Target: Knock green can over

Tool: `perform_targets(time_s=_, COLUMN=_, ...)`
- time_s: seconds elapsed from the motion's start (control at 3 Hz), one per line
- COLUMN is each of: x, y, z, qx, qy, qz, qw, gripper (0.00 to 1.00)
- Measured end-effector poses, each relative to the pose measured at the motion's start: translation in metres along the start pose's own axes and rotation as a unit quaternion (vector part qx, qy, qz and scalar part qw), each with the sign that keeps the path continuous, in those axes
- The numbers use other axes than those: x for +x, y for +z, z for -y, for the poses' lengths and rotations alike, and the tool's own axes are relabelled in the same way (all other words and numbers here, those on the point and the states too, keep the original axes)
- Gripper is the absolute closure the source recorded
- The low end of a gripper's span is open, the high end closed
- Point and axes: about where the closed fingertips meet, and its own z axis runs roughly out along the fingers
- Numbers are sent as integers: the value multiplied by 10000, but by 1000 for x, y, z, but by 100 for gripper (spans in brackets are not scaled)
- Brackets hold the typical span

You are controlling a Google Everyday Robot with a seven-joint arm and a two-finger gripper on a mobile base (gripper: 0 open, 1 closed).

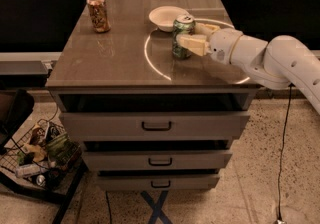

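The green can (182, 32) stands upright on the brown tabletop (115, 63), just in front of a white bowl (166, 17). My gripper (192, 35) reaches in from the right at the can's height. Its cream fingers are spread: the near finger (191, 44) lies across the can's front right side, and the far finger (209, 28) is behind the can's right edge. The white arm (270, 60) stretches off to the right. An orange-brown patterned can (98, 12) stands at the table's far left.
A bright ring of light (150, 58) marks the tabletop around the green can. Below the top is a drawer cabinet (156, 126) with three handles. A wire basket of rubbish (40, 155) sits on the floor at the left. A black cable (284, 158) hangs at the right.
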Motion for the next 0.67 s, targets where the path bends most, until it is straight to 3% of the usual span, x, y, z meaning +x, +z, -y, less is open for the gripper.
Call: perform_targets(time_s=0.67, x=-2, y=5, z=-5, qx=-53, qy=-1, qz=11, qw=10000, gripper=100)
